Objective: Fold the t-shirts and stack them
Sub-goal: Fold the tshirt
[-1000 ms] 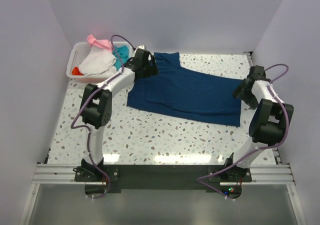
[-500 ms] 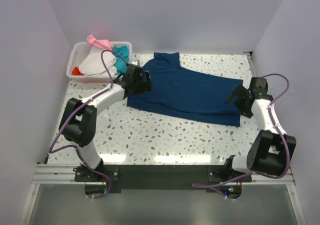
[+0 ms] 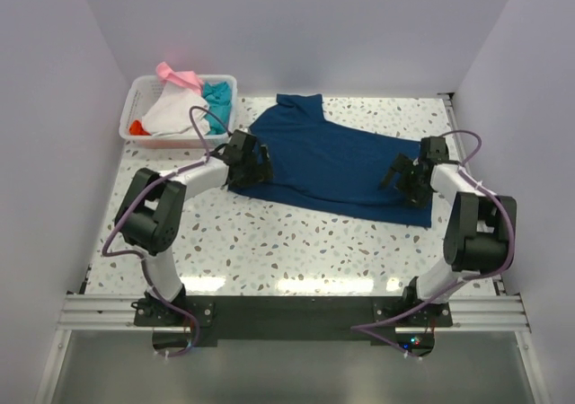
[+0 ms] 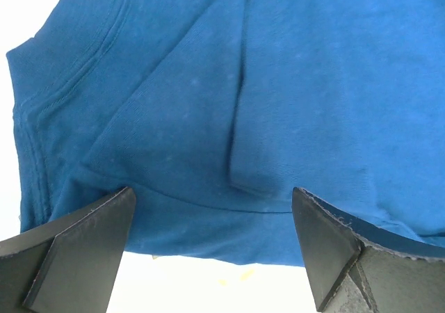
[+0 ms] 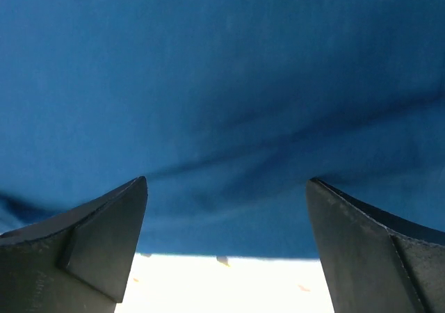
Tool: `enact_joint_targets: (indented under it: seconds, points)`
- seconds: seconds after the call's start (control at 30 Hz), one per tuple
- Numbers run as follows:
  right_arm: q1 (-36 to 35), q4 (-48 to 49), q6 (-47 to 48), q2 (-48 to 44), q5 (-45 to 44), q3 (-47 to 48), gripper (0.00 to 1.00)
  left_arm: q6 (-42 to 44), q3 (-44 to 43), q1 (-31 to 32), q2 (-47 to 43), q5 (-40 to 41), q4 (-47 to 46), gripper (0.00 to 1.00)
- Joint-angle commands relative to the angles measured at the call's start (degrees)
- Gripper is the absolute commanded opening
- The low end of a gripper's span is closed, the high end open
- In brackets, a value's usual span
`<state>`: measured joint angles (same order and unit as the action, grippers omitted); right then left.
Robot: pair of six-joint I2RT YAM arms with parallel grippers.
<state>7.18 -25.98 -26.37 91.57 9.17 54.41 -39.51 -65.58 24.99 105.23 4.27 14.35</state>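
Plainly, the left jaws are held wide apart with nothing between them, poised low over the left edge of the dark blue t-shirt (image 3: 341, 166); in the left wrist view blue cloth with a strip of bright table below it is seen between the two dark fingers (image 4: 83, 236), with a stitched band at the left, a folded ridge running down the middle, and the shirt's edge low between the fingers. The right jaws are likewise spread fully and empty, set over the shirt's right end near its front corner, and the right wrist view is filled with faintly wrinkled blue cloth whose edge is met by a strip of bright table low between the fingers. The shirt is laid out flat on the speckled table (image 3: 296, 242), slanted, with one narrower part reaching toward the back at its left. Beyond the shirt's back left corner, a white basket (image 3: 127, 126) is placed, in which a white t-shirt (image 3: 175, 112), a teal one (image 3: 216, 94), a pink one (image 3: 175, 74) and an orange-red one (image 3: 135, 127) are heaped.
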Motion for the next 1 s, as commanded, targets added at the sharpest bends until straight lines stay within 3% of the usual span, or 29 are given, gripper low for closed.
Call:
enact_joint_targets:
  seconds: [0.0,0.17,0.33,0.63,0.97]
  points:
    - [0.3,1.4,0.1,5.0,-3.6,6.8,0.99,-0.9,1.2,-0.8,0.8,0.9,-0.9,1.0]
    - [0.7,3.3,-1.4,10.1,-4.4,12.6,0.99,-1.3,4.0,-1.1,-0.9,2.9,-0.1,1.0]
    - [1.5,-1.2,-1.4,12.2,-6.5,17.4,0.99,-1.6,5.9,-1.2,-2.6,3.8,0.4,1.0]
    - [1.5,-0.1,-0.1,-1.2,-9.0,6.5,0.99,-1.8,7.0,-1.2,-4.0,4.3,1.1,1.0]
    - [1.5,2.7,0.4,0.1,-6.6,-2.7,0.99,-3.5,15.7,-1.2,-10.7,2.7,-3.0,1.0]
